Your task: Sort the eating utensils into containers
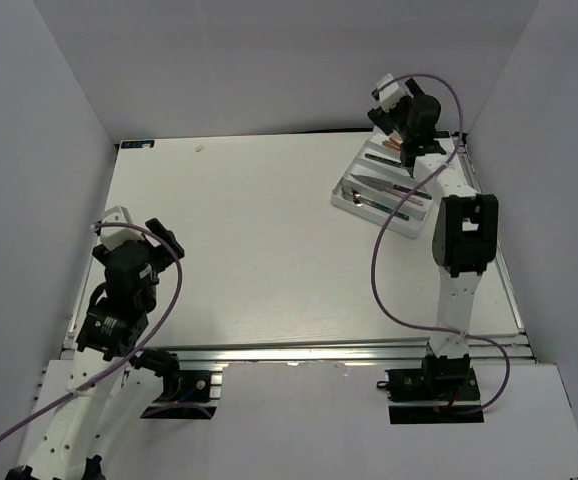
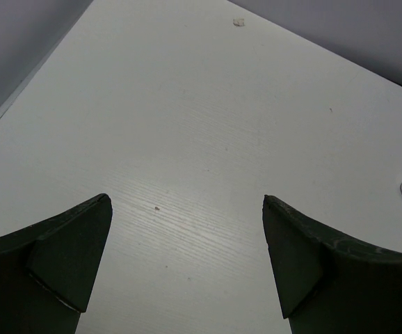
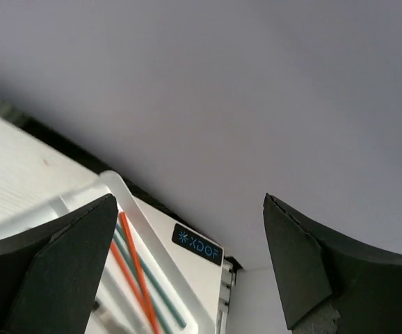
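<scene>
The white cutlery tray (image 1: pixel 346 196) lies at the table's far right. Silver utensils with dark green and pinkish handles (image 1: pixel 394 192) lie in its slots. In the right wrist view, red-orange chopsticks (image 3: pixel 135 268) and dark green chopsticks (image 3: pixel 161 300) lie in the tray's outer slot (image 3: pixel 161 240). My right gripper (image 1: pixel 398 101) hangs open and empty above the tray's far end; it also shows in the right wrist view (image 3: pixel 187 268). My left gripper (image 1: pixel 119 222) is open and empty over bare table at the near left; it also shows in the left wrist view (image 2: pixel 187 268).
White walls close in the table on the left, back and right. A small white scrap (image 1: pixel 200 149) lies near the back edge, also in the left wrist view (image 2: pixel 239 22). A black XDOF label (image 3: pixel 198 244) sits on the table corner beside the tray.
</scene>
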Tool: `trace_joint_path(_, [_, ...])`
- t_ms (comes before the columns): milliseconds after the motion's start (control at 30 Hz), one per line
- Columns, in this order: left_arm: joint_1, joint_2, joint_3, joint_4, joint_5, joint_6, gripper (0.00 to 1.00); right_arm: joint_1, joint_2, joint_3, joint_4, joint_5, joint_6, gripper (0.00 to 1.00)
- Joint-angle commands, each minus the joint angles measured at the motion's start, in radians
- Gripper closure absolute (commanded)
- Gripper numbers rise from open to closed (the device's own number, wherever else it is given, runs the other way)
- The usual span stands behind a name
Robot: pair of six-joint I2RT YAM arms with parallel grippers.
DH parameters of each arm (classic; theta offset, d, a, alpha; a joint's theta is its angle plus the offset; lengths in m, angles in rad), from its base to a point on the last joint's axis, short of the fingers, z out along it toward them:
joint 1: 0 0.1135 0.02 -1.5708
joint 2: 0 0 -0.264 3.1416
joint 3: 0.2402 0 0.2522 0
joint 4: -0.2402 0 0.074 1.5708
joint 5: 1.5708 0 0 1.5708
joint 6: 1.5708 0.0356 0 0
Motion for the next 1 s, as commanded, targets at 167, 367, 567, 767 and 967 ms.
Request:
trace_joint_path(167, [0.028, -0.029, 0.016, -0.025, -0.120, -0.024, 0.02, 0.155, -0.774, -0.437, -0.326, 0.164, 0.920, 0.11])
trace_joint_path(367, [0.043, -0.011, 0.020, -0.037, -0.158, -0.034, 0.02, 0.304, -1.358, -0.975, -0.553, 0.388, 1.039, 0.11])
trace_joint_path(567, [0.066, 0.009, 0.019, -0.035, -0.140, -0.030, 0.02, 0.309, -1.609, -1.067, -0.788, 0.355, 1.023, 0.11])
trace_joint_path(767, [0.066, -0.037, 0.010, -0.031, -0.147, -0.028, 0.02, 0.311, -1.724, -1.072, -0.890, 0.328, 0.972, 0.11])
trace_joint_path(967, [0.066, -0.103, -0.006, -0.022, -0.161, -0.027, 0.02, 0.315, -1.760, -1.089, -0.881, 0.316, 0.975, 0.11])
